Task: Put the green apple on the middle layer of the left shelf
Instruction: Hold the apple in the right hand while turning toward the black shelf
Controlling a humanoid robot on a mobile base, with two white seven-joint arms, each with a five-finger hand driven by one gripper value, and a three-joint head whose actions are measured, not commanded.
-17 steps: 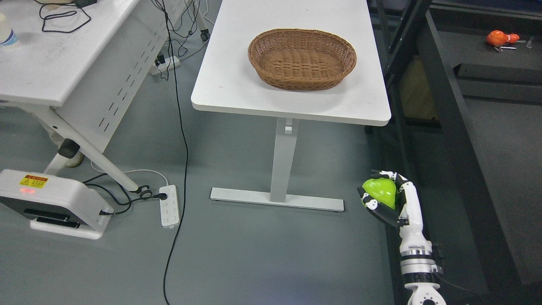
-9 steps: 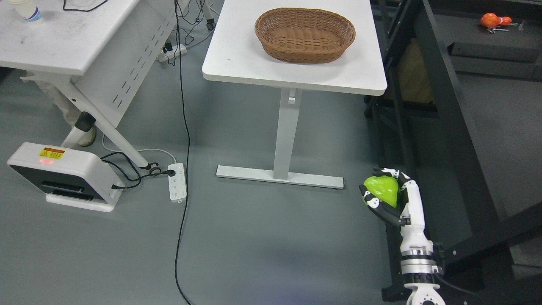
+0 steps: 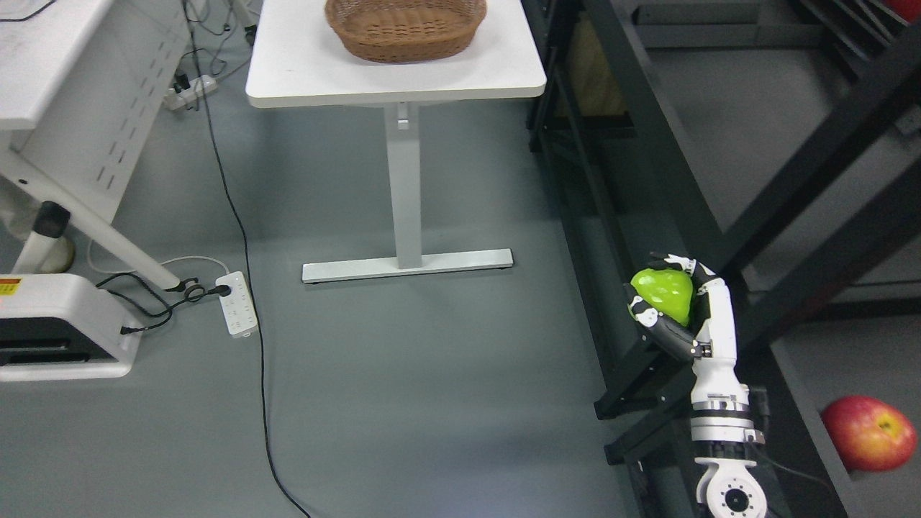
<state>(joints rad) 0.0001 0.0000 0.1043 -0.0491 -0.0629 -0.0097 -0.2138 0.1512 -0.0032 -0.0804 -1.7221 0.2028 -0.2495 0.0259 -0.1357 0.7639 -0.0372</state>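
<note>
Right hand (image 3: 676, 309) clenched around green apple (image 3: 663, 295) beside the dark shelf frame (image 3: 647, 137) (open floor (image 3: 432, 403) leftward).

Evenly lit, bright, diffuse overhead light. Soft sheen on the grey floor (image 3: 403, 403), palest low centre. Faint shadow under the desk (image 3: 288, 75). White desk top near blown out, little surface detail. Green apple (image 3: 663, 293) vivid, slightly oversaturated, with a small highlight. Black shelf (image 3: 647, 144) frame dark, detail lost. Focus sharp throughout; slight softness at red apple (image 3: 869, 432) near right edge.
</note>
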